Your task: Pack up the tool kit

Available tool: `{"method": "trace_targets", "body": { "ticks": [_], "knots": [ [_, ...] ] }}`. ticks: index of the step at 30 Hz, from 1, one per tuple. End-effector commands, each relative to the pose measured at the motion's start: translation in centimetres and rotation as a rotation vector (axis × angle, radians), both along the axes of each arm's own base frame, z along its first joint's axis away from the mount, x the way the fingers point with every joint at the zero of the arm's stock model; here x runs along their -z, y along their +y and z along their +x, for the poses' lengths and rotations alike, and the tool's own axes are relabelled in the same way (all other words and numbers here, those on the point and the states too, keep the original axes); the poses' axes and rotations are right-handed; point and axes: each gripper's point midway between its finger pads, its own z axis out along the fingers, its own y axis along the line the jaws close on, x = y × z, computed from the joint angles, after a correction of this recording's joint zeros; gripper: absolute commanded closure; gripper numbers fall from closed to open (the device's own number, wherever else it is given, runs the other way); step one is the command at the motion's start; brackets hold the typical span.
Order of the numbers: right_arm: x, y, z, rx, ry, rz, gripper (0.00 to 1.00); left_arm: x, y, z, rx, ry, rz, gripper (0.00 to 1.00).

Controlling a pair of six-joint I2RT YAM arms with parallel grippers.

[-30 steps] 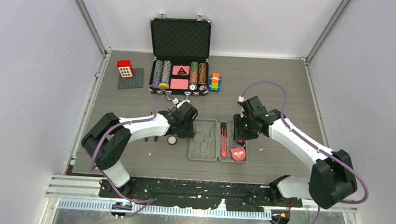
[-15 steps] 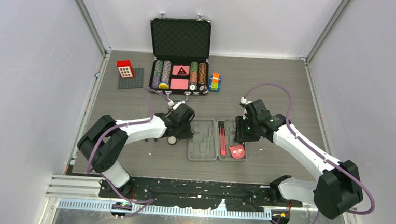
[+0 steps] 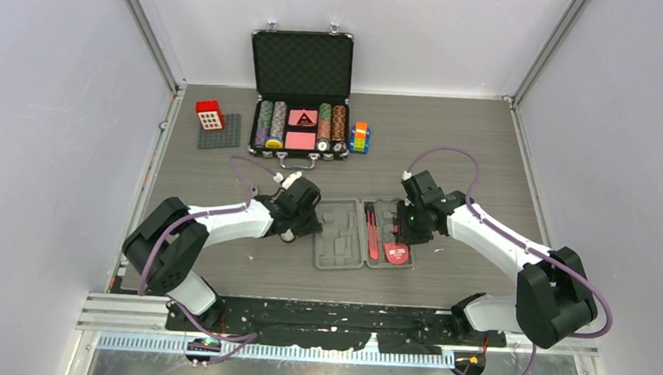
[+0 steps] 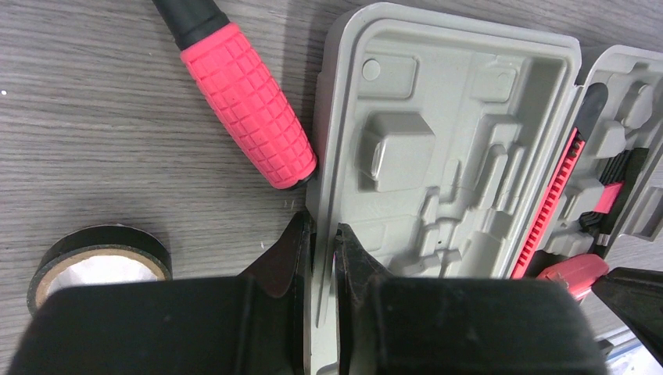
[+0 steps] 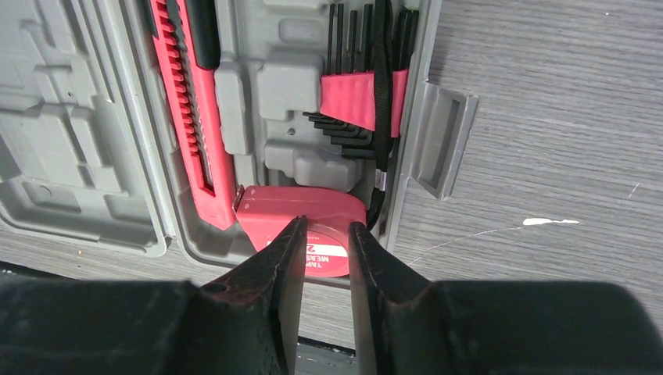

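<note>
The grey tool kit case (image 3: pixel 343 233) lies open and flat on the table. My left gripper (image 4: pixel 322 250) is shut on the outer left wall of its empty left half (image 4: pixel 453 117). A red-handled screwdriver (image 4: pixel 249 105) lies on the table just left of the case. The right half holds a red knife (image 5: pixel 191 117), hex keys (image 5: pixel 360 94) and a red tape measure (image 5: pixel 313 215). My right gripper (image 5: pixel 324 242) hangs just above the tape measure with its jaws slightly apart, holding nothing. In the top view it (image 3: pixel 405 235) is over the case's right half.
A black tape roll (image 4: pixel 98 262) lies on the table beside my left gripper. At the back stand an open black case of poker chips (image 3: pixel 300 90), a red brick on a grey baseplate (image 3: pixel 210 115) and a coloured block stack (image 3: pixel 360 137).
My right gripper has moved nearer and down over the tape measure. My left gripper has stayed in about the same place. The case has not visibly moved.
</note>
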Motion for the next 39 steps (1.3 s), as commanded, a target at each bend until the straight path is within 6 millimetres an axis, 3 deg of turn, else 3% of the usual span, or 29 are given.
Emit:
{"method": "trace_targets", "body": {
  "ticks": [1,6,11,16,19,30,39],
  "knots": [
    [1.6,-1.6,-1.3,0.065,0.038,-0.070,0.71,-0.2,0.3,0.2,-0.067,-0.005,-0.035,0.99],
    [0.7,-2.2,-0.7,0.063,0.003,-0.102,0.72,-0.2,0.3,0.2,-0.065,-0.007,-0.037,0.99],
    [-4.2,0.1,1.3,-0.058,-0.161,-0.055,0.58,-0.2,0.5,0.2,-0.066,-0.011,-0.027,0.99],
    [-6.5,2.3,1.7,-0.152,-0.237,-0.100,0.46,-0.1,0.7,0.2,-0.069,-0.010,-0.020,1.00],
    [-5.3,3.1,1.2,-0.180,-0.210,-0.158,0.46,-0.1,0.7,0.1,-0.068,-0.010,-0.019,1.00],
    [-2.1,4.1,2.6,-0.236,-0.180,-0.321,0.49,-0.1,0.9,0.2,-0.062,-0.017,-0.008,1.00],
    [1.5,2.6,-0.3,-0.283,-0.018,-0.366,0.58,-0.3,1.4,0.3,-0.064,-0.035,0.012,1.00]
  ]
}}
